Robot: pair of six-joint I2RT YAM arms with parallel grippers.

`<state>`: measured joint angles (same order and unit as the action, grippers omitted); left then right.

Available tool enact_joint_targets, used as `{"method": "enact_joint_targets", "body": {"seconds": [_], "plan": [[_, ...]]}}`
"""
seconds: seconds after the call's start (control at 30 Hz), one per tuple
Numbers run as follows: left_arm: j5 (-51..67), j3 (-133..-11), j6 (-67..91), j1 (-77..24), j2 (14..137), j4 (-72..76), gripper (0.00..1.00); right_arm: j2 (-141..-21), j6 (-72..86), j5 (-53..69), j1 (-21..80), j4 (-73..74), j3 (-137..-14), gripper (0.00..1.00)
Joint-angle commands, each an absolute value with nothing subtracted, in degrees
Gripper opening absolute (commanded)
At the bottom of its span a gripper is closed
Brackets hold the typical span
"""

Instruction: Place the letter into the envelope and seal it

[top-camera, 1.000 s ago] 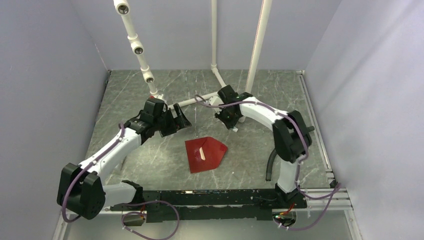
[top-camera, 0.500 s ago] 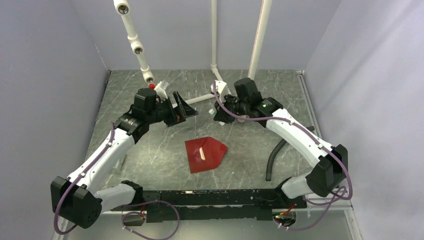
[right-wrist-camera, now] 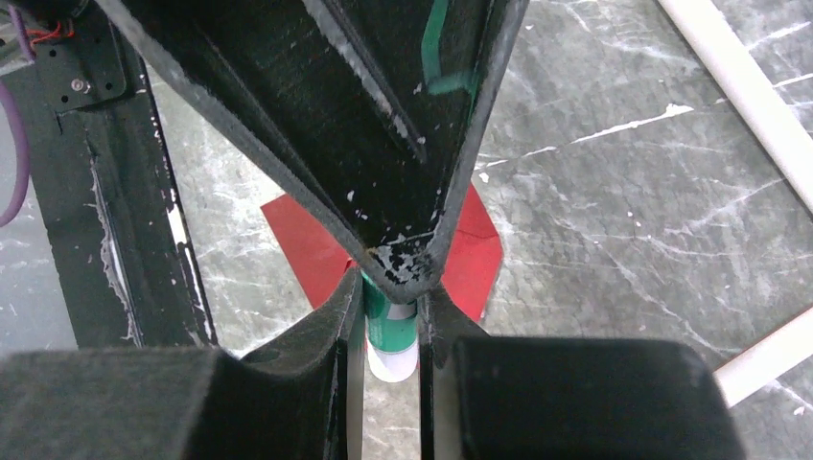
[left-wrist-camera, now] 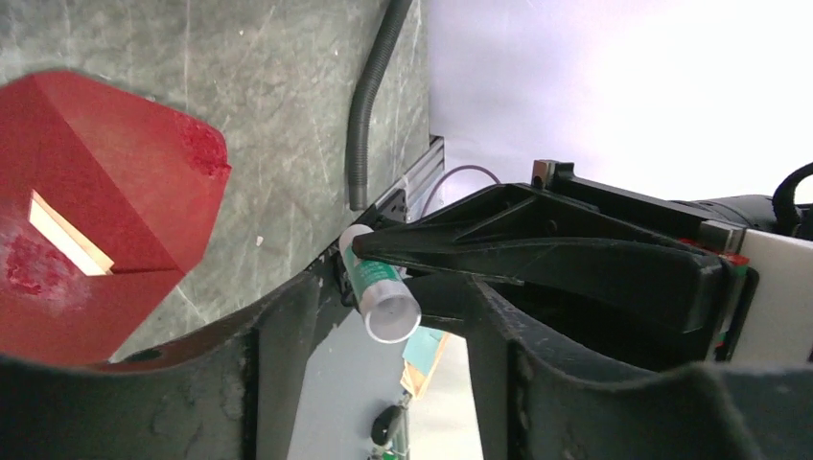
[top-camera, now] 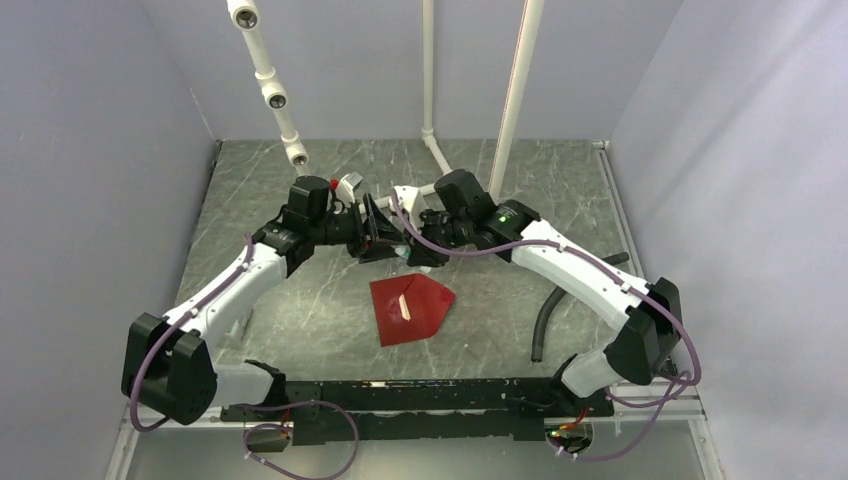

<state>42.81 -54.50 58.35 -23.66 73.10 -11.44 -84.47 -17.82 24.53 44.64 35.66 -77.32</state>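
Both sets of jaws have swung in and met over the desk [top-camera: 300, 330] since a second ago. Nearest you, the envelope [top-camera: 410, 308] lies flat between the arms, with the letter [top-camera: 405, 306] a pale strip peeking from it. Just beyond and above it, your right jaws are clamped on a green-and-white tube [right-wrist-camera: 391, 337]. Your left jaws stand apart either side of its free end, with gaps showing.

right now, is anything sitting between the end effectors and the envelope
Nothing visible does; the envelope lies uncovered. But the right end effector is shut on a green-and-white tube.
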Motion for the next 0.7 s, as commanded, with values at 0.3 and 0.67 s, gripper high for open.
{"method": "enact_joint_targets", "body": {"seconds": [0.3, 0.67], "plan": [[48.0, -56.9, 57.1, -26.0, 75.3, -14.2, 0.35, -86.1, -18.2, 23.1, 45.3, 34.7, -80.7, 0.11], [47.7, -61.6, 54.2, -26.5, 76.1, -17.8, 0.02, -85.6, -10.0, 24.7, 43.0, 37.1, -82.0, 0.64]]}}
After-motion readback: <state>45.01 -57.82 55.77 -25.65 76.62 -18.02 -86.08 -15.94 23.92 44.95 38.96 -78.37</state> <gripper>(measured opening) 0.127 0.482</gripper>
